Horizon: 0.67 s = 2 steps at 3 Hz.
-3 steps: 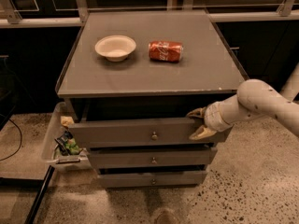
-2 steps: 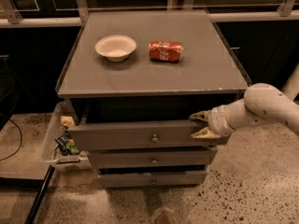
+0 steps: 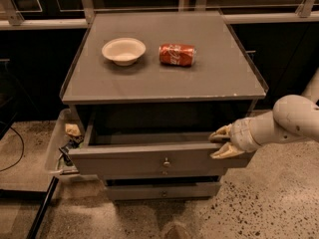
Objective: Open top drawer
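Observation:
The top drawer (image 3: 149,159) of the grey cabinet is pulled out towards the camera, and its dark inside shows behind the flat front panel. A small round metal knob (image 3: 166,162) sits at the middle of the panel. My gripper (image 3: 220,142) is at the right end of the drawer front, with one cream finger above the panel's top edge and one in front of it. The white arm (image 3: 286,123) comes in from the right.
A white bowl (image 3: 123,50) and a red soda can (image 3: 177,54) lying on its side are on the cabinet top (image 3: 164,78). A lower drawer (image 3: 162,190) stays in. A tray with clutter (image 3: 65,143) stands on the floor at the left, by a black cable.
The top drawer has come out towards the camera and its inside is now visible. My gripper has moved with the drawer's right end, staying on the panel.

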Available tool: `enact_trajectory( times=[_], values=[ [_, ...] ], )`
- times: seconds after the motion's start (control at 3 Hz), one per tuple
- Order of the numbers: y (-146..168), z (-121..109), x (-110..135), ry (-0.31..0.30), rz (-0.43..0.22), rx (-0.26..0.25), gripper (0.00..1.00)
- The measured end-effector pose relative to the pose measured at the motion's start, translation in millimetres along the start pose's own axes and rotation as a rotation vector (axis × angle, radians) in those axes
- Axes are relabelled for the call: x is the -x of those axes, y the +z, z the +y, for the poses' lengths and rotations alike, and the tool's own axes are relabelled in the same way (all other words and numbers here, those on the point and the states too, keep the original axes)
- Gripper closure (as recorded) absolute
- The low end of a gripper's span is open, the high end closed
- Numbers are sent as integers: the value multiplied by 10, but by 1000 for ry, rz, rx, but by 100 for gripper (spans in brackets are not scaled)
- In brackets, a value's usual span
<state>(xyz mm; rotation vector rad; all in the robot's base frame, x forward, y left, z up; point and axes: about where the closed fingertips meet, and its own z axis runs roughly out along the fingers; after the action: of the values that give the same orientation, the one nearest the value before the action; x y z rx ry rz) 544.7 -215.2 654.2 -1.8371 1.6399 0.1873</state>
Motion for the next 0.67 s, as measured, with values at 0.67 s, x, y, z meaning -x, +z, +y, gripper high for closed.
enact_trajectory(
  times=[0.67],
  values=[
    [0, 0, 0, 0, 0, 0, 59]
  ],
)
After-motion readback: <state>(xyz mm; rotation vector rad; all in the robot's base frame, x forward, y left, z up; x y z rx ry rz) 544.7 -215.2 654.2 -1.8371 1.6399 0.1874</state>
